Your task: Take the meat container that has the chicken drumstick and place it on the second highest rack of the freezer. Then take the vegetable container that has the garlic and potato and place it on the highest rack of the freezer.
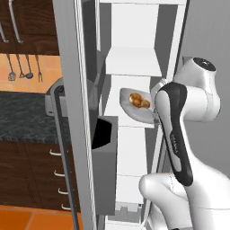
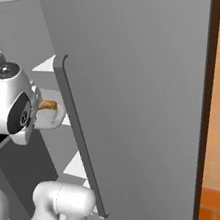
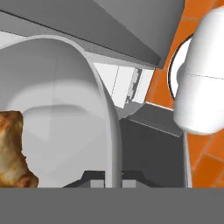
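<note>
Step in hand: first of two, meat container [image 1: 137, 104] with chicken drumstick [image 1: 139, 100] carried into open freezer [image 1: 134, 54].
Pincer [image 3: 113, 177]: pinching container rim.
Container: mid-air, tilted, at 6 o'clock of white rack [image 1: 133, 61].
Next: level tray, seat on second highest rack, release.

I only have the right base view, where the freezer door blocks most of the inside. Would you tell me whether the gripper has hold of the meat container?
Observer: Yes. In the hand view the gripper is shut on the rim of the meat container.
Operator: Thank you. Is the container level?
Observer: No. In the left base view it looks tilted. It sits inside the freezer, just below a white shelf.
Operator: Is the meat in it?
Observer: Yes, the chicken drumstick lies in the container.
</note>
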